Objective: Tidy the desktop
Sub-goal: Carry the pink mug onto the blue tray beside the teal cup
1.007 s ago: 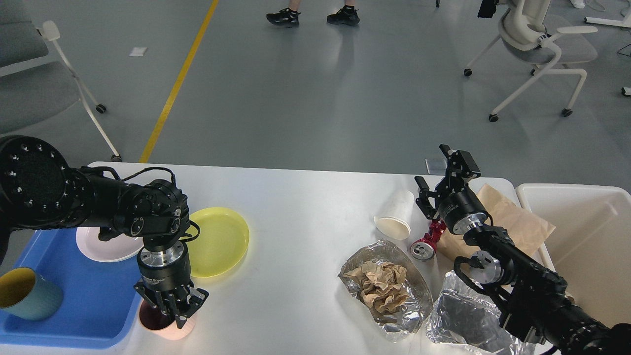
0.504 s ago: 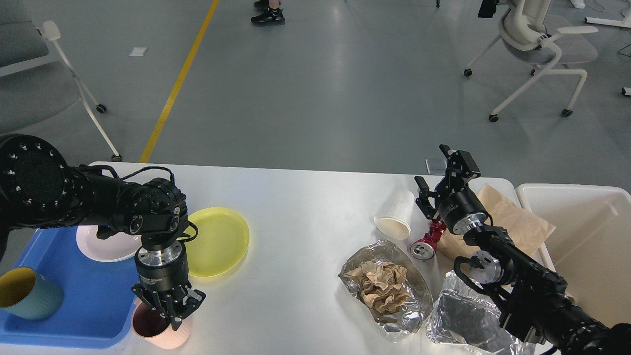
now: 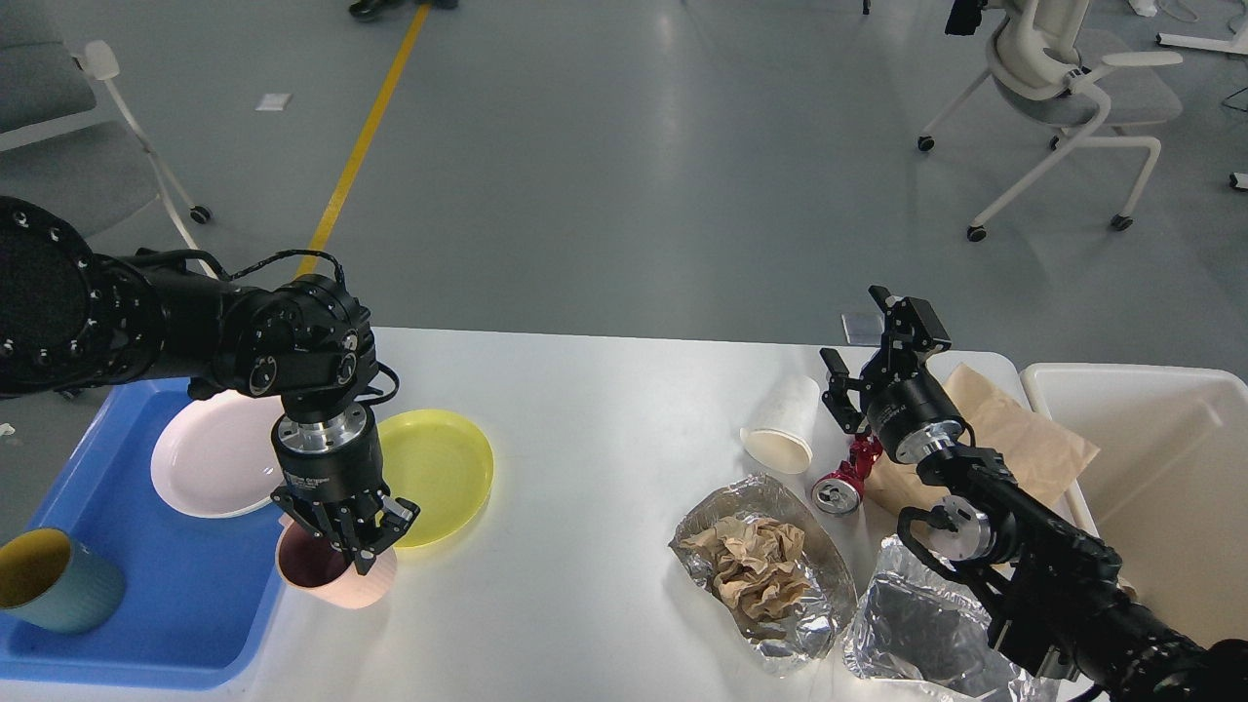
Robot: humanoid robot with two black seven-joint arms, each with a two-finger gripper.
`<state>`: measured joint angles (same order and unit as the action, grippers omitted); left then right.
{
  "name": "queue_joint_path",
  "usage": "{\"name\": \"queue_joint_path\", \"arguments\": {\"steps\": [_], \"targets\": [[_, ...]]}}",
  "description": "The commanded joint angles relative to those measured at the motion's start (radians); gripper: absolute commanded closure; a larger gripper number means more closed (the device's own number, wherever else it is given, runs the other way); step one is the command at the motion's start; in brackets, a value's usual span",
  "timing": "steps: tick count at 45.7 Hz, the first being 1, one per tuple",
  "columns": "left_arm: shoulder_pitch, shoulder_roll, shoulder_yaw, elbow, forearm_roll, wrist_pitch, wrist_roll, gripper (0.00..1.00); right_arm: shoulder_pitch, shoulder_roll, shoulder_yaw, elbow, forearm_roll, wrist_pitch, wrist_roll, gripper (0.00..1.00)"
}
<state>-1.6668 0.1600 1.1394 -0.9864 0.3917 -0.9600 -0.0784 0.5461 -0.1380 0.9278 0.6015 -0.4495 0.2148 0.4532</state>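
The desktop point(image 3: 604, 409) fills the lower half of the frame. A white bin point(image 3: 1150, 468) sits at its right edge, a blue tray point(image 3: 185, 585) at lower left holding a white plate point(image 3: 210, 468) and a teal cup point(image 3: 54, 580). A yellow plate point(image 3: 439, 473) lies just right of the tray. My left gripper point(image 3: 346, 531) pinches the pink cup point(image 3: 336, 575) by its rim. My right gripper point(image 3: 877, 341), mid-right, is spread open above a paper cup point(image 3: 785, 424) and red can point(image 3: 843, 483).
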Motion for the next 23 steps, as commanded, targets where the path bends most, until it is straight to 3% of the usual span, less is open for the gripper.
{"name": "queue_joint_path", "arguments": {"steps": [1, 13, 23], "targets": [[-0.060, 0.026, 0.002, 0.000, -0.010, 0.000, -0.026, 1.00, 0.000, 0.000, 0.000, 0.000, 0.000, 0.000, -0.001, 0.00], [-0.099, 0.052, 0.014, 0.000, -0.011, 0.000, -0.031, 1.00, 0.000, 0.000, 0.000, 0.000, 0.000, 0.000, -0.001, 0.00], [-0.096, 0.067, 0.109, 0.000, -0.019, 0.000, -0.052, 1.00, 0.000, 0.000, 0.000, 0.001, 0.000, 0.000, -0.001, 0.00]]}}
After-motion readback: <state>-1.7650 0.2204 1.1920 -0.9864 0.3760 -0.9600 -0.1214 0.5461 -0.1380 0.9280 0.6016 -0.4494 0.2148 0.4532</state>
